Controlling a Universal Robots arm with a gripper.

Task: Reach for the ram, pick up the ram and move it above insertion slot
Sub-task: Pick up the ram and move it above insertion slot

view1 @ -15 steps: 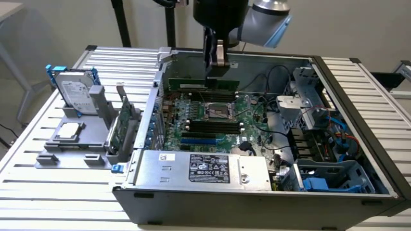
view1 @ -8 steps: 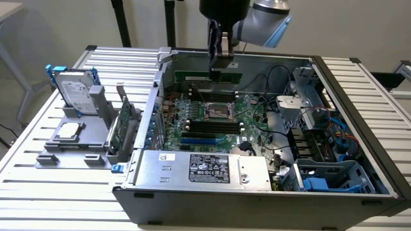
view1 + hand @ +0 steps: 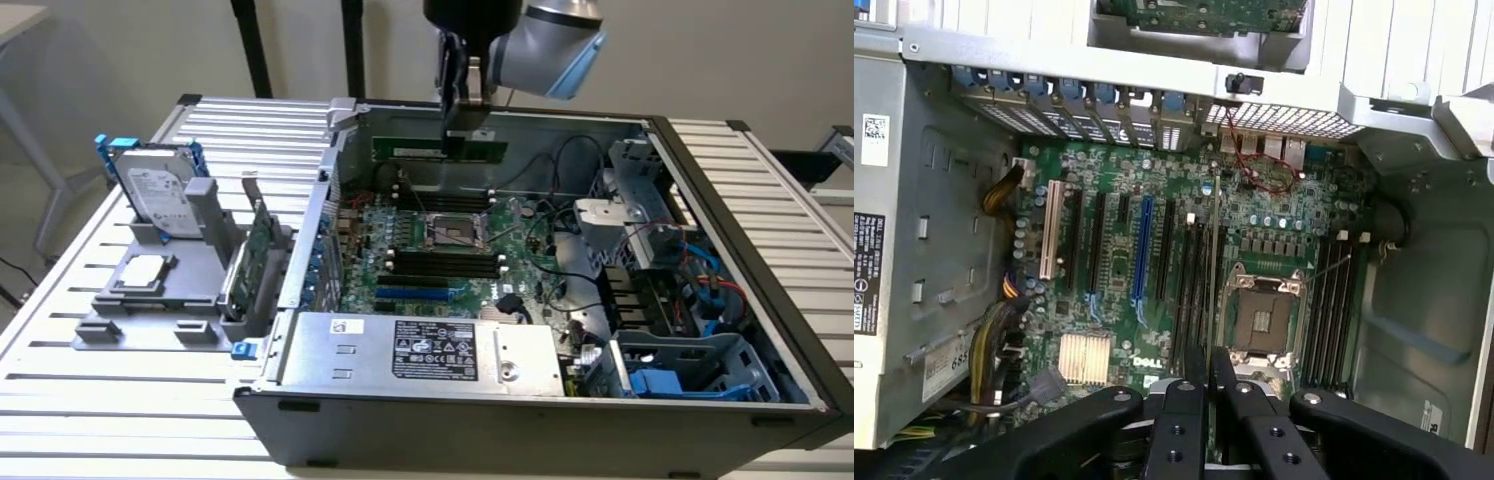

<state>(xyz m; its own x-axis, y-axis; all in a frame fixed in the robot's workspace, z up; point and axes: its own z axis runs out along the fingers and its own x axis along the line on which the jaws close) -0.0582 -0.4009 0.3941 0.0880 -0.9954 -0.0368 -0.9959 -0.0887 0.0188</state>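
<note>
The computer case (image 3: 534, 400) lies on its side on the slatted table (image 3: 134, 420) with the open face up, so the motherboard (image 3: 441, 250) can be reached from above. The arm (image 3: 554, 35) comes down from over the far wall of the case, and its gripper (image 3: 461, 125) points straight down. The jaws are closed on the ram (image 3: 441, 150), pinching its upper edge near the middle, so the stick hangs level below them with its long edge down, as it would need for going into a slot. In the wrist view the gripper (image 3: 1210, 375) holds the ram (image 3: 1213, 260) edge-on, as a thin line running away from the jaws over the black memory slots (image 3: 1194, 290) beside the processor socket (image 3: 1264, 320). It seems lifted clear of the board, not seated. The ram is a long, narrow green board with a pale label near one end.
</note>
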